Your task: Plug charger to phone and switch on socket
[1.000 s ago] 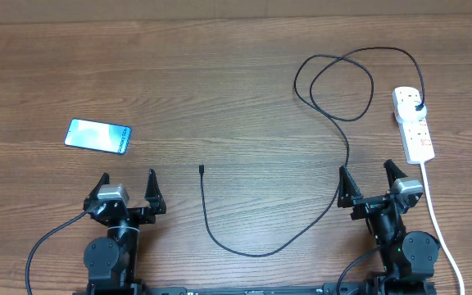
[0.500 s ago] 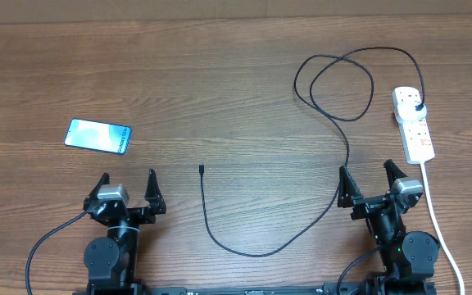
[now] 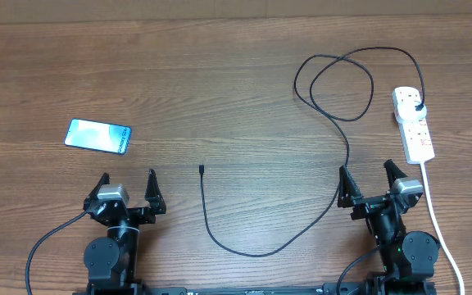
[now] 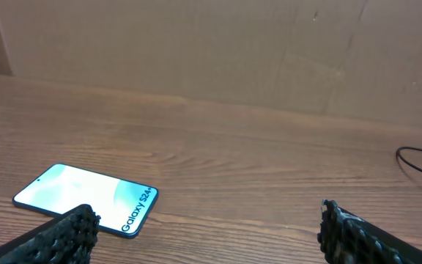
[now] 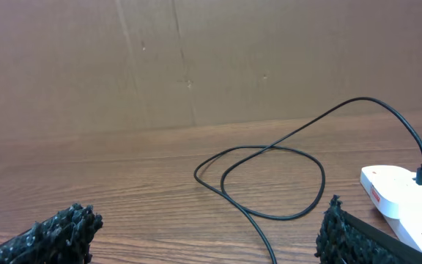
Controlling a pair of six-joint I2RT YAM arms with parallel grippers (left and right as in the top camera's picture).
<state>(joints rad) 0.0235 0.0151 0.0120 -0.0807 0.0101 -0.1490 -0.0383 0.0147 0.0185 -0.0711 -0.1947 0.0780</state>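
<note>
The charger (image 3: 347, 152) is a thin black cable lying loose on the table (image 3: 220, 65). Its small connector tip (image 3: 201, 170) rests on the wood between the two arms, nearer the left one. From there the cable curves down, climbs past the right arm, makes two overlapping loops, and ends in a black plug (image 3: 417, 107) seated in the top outlet of the power strip (image 3: 416, 139). The strip lies at the far right, and its white cord (image 3: 442, 225) runs down beside the right arm. The phone (image 3: 97, 136) lies flat with its screen lit at the far left, well apart from the connector tip.

The left gripper (image 3: 128, 176) is raised above the table, just to the near side of the phone, with its jaws spread wide and nothing in them. The right gripper (image 3: 365, 169) is equally wide open and empty, and the cable passes just beside its inner finger.

Several things could go wrong from here:

- **The tip:** it is tiny and lies flat, so a pinch may slip off it or catch it crooked, leaving it misaligned with the phone's port.
- **The phone:** it is unsecured, so pushing the connector in may simply slide it away unless the other gripper braces it.
- **The cable:** dragging it leftward could tighten the loops and tug the plug or shift the strip. The right arm could also snag the cable as it moves off.
- **The switches:** they are small, so a press may land on the wrong one. I cannot tell whether any switch is on.
</note>
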